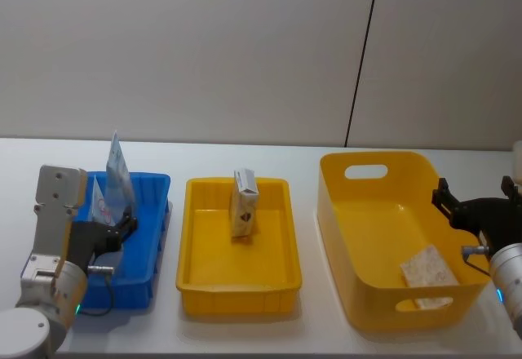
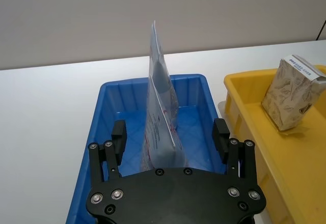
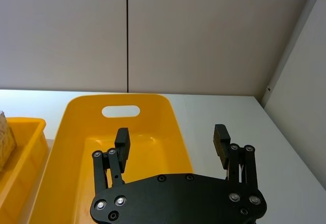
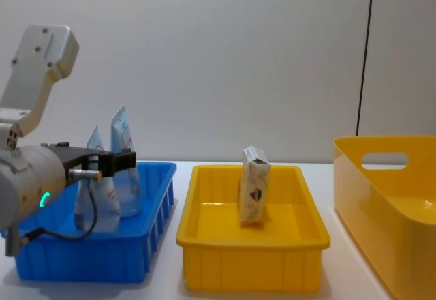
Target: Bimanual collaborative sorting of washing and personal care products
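The left gripper (image 2: pixel 169 135) is held low over the near end of the blue bin (image 2: pixel 109 107). Its fingers (image 2: pixel 118 132) are spread wide and nothing is gripped. In the left wrist view a bluish-translucent squeeze tube (image 2: pixel 159 96) with red print is seen standing upright between the two fingers, flat end up. As far as can be told, neither pad is touched by it. In the chest view a shorter tube (image 4: pixel 94 177) is seen just beside the taller one, at its 9 o'clock, and both are contained in the blue bin. In the head view the taller tube is placed at about 12 o'clock of the left gripper, close to it.

At 3 o'clock of the blue bin a yellow tray (image 1: pixel 236 298) is set on the white table (image 1: pixel 245 339). A cream carton (image 1: pixel 243 204) with dark print is stood in it, upright and slightly tilted, toward the tray's 12 o'clock end. It is well apart from the left gripper, at roughly 3 o'clock of it.

The right gripper (image 3: pixel 173 137) is held above the 3 o'clock side of the large yellow bin (image 3: pixel 76 132). Its fingers are opened wide and nothing is held. A second carton (image 1: pixel 426 269), cream and lying flat, is found on the floor of that bin near its 5 o'clock corner. In the head view it is at about 7 o'clock of the right gripper and apart from it.
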`<action>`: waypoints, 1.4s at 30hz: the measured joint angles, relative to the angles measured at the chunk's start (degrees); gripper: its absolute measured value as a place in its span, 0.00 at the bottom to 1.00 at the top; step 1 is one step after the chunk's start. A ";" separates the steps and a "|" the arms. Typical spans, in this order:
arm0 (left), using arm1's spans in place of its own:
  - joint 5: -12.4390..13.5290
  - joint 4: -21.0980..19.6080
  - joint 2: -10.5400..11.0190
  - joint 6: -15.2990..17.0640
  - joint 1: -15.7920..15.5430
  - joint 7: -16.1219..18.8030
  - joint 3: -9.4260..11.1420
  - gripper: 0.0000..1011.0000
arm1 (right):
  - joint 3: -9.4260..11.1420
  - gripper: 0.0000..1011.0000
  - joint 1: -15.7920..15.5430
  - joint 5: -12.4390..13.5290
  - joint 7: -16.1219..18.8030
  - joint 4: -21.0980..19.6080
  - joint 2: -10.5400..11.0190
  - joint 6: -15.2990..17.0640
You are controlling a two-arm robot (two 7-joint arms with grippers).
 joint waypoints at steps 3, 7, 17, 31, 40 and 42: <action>0.02 1.07 -0.55 0.00 -0.57 0.03 -0.06 0.99 | -0.03 0.99 -0.03 -0.06 0.14 0.01 0.03 -0.21; 0.14 2.30 -1.00 -0.02 -1.13 0.05 -0.07 0.99 | -0.06 0.99 -0.08 -0.11 0.26 0.03 0.08 -0.49; 1.35 6.08 -2.24 -0.15 -3.27 0.38 0.14 0.93 | -0.12 0.99 -0.14 -0.20 0.47 0.07 0.14 -0.87; 2.96 10.70 -3.82 0.18 -5.33 1.62 0.04 0.54 | -0.16 0.99 -0.19 -0.29 0.60 0.08 0.20 -1.12; 4.22 12.09 -4.18 -0.14 -5.57 2.50 -0.04 0.46 | -0.16 0.99 -0.19 -0.28 0.65 0.08 0.20 -1.17; 4.60 12.20 -4.17 -0.35 -5.56 2.63 -0.03 0.45 | -0.16 0.99 -0.19 -0.29 0.64 0.08 0.20 -1.18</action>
